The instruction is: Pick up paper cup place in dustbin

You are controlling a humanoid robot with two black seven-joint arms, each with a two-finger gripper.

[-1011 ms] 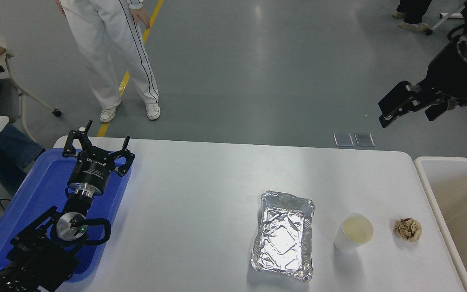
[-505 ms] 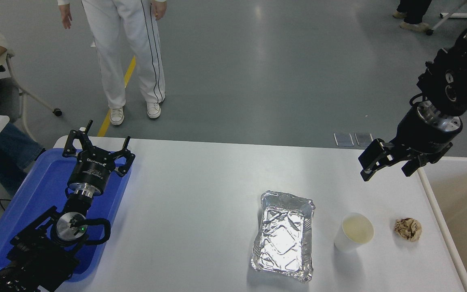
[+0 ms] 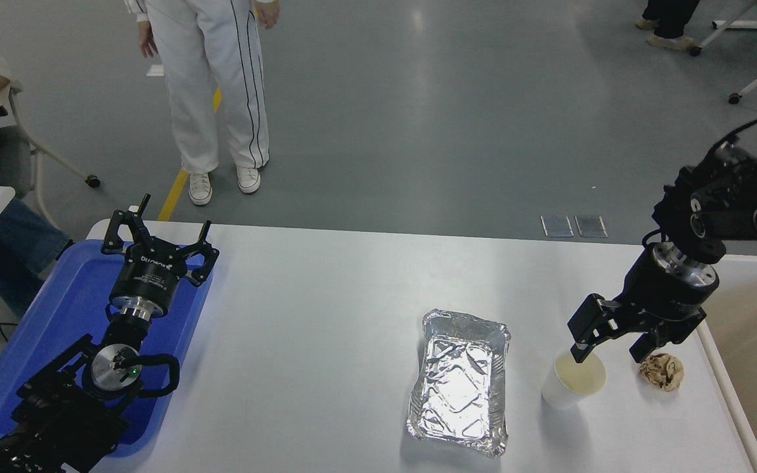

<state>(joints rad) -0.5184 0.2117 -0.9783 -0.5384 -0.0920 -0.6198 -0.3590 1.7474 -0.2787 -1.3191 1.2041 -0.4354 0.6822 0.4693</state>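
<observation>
Paper cup (image 3: 573, 387) upright near table's (image 3: 326, 295) front right, foil tray (image 3: 460, 382) just left of it, brown paper ball (image 3: 661, 371) right. Right gripper (image 3: 608, 348) has dropped from above the far edge to over the cup's far rim, jaws spread, holding nothing; contact unclear. Dustbin (image 3: 720, 368) right of ball. Left gripper (image 3: 155, 246) parked, open, over blue tray (image 3: 63, 309).

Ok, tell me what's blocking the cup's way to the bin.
Only the crumpled brown paper ball lies on the table between the paper cup and the dustbin at the right. The right end effector is open over the cup's rim, holding nothing; whether it touches the cup is unclear.
</observation>
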